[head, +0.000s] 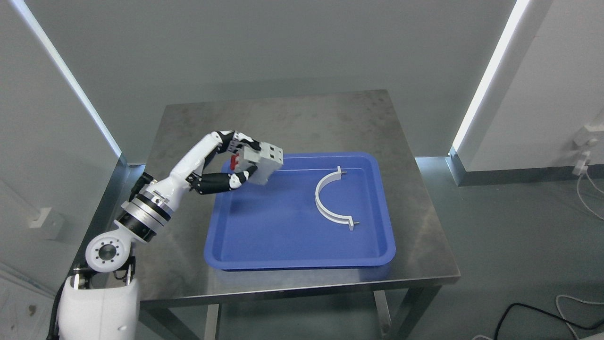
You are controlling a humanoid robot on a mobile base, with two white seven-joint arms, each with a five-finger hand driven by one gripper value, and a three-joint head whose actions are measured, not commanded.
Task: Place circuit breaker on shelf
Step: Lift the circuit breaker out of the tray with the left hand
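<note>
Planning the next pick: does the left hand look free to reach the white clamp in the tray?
Probably not yet. The left hand is closed on the breaker over the tray's left corner. The clamp lies uncovered on the right side with nothing between, but the hand is full.

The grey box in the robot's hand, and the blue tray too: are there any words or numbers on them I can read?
No readable text anywhere.
Circuit breaker in the left hand: any print is too small and blurred.
Blue tray: plain.
White curved clamp: plain.
</note>
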